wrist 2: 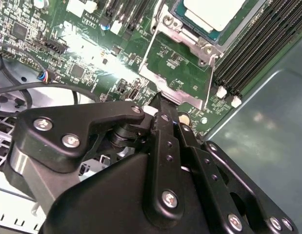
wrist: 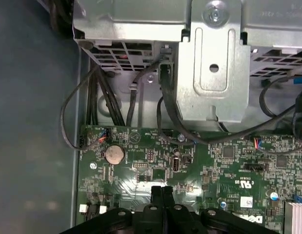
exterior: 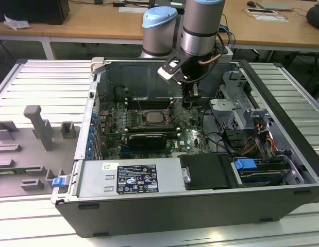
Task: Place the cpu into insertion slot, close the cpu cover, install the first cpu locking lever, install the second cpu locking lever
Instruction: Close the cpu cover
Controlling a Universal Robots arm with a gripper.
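The small, pale silvery square cpu (wrist 2: 214, 12) is sitting in the metal-rimmed square insertion slot (wrist 2: 202, 48). On the exterior view's right of that slot, the thin silver windowed cpu cover (wrist 2: 179, 95) is lying open. Just beyond it the black gripper (exterior: 187, 103) is hovering, clenched on nothing.

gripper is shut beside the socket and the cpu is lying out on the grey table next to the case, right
No: the exterior view shows the cpu seated in the insertion slot inside the case. The gripper is shut beside the slot.
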